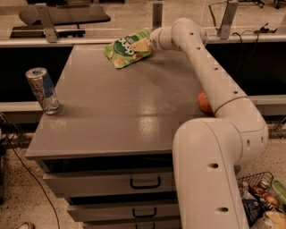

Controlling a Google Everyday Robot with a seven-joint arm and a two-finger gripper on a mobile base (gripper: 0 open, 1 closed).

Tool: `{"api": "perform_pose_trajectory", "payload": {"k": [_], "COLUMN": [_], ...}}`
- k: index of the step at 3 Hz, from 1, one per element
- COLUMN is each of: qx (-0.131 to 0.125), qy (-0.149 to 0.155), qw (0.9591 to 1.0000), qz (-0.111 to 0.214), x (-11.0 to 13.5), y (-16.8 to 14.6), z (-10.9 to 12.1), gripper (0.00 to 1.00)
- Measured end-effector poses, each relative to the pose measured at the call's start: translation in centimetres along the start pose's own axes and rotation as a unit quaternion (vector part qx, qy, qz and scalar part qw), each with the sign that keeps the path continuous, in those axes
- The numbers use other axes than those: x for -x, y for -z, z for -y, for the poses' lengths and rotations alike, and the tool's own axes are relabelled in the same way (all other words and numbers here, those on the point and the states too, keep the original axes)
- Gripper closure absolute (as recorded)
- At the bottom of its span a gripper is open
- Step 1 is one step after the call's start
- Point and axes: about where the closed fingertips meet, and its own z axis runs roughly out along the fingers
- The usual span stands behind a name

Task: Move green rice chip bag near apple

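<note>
The green rice chip bag (125, 49) lies at the far edge of the grey table (116, 112), its right end raised at my gripper (142, 44). The gripper reaches in from the right and is closing on the bag's right edge. The red-orange apple (203, 102) sits at the table's right edge, mostly hidden behind my arm (210, 76). The bag is far from the apple, up and to the left of it.
A silver-blue drink can (42, 89) stands near the table's left edge. Drawers (145, 182) are below the table front. A rail with posts (156, 13) runs behind the table. A basket of items (263, 201) is on the floor at the right.
</note>
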Motion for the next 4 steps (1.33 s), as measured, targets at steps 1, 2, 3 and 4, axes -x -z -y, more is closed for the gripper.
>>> {"api": "perform_pose_trajectory", "payload": {"k": [1, 2, 3, 4], "qx": [-0.003, -0.002, -0.002, -0.013], "qy": [0.009, 0.011, 0.011, 0.049], "qw": [0.9999, 0.9999, 0.9999, 0.9983], "qz": [-0.008, -0.011, -0.011, -0.027], "x": [0.6, 0.8, 0.9, 3.1], "y": [1.0, 1.4, 1.4, 4.3], "z": [0.3, 0.3, 0.3, 0.1], "gripper": [0.7, 0.94, 1.0, 1.0]}}
